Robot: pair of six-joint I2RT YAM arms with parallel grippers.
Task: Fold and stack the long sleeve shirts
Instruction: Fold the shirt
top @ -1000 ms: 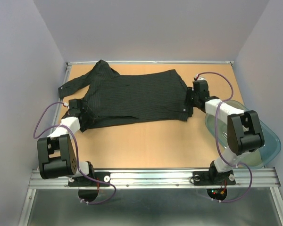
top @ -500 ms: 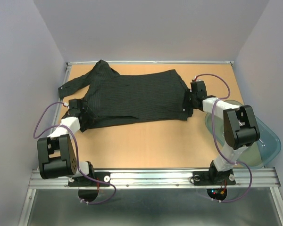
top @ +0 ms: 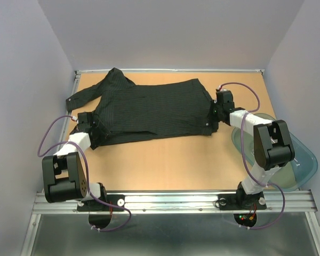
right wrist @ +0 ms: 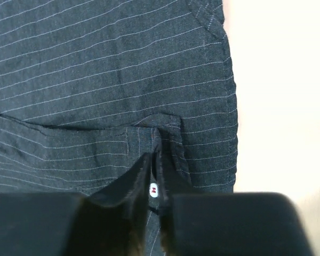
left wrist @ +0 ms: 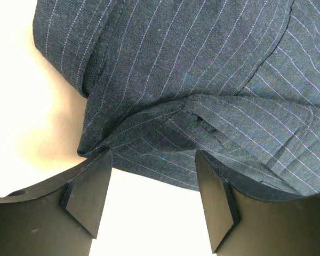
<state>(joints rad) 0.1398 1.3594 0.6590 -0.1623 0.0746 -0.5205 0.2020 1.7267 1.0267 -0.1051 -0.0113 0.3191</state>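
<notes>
right gripper closes on the shirt's edge

the black, thin-cloth button-up shirt with fine pale pinstripes (top: 149, 109) lies spread flat across the far half of the tan wooden table (top: 165, 160), collar toward the left arm and hem toward the right arm, in the same place as a second ago. the right gripper (right wrist: 156, 176) sits at the hem side. its jaws, partly apart a second ago, are now pressed nearly together on a small raised ridge of cloth that puckers up just ahead of the fingertips. the rest of the shirt spreads out flat beyond it. that arm's elbow has shifted slightly inward since a second ago and still covers part of the clear teal plastic tub (top: 304, 160) behind it. the left gripper (left wrist: 149, 181) has not moved. its jaws stand wide apart, holding nothing, with the shirt's folded edge lying between and just ahead of the two dark fingers (left wrist: 88, 194) and bare table under their tips.
</notes>
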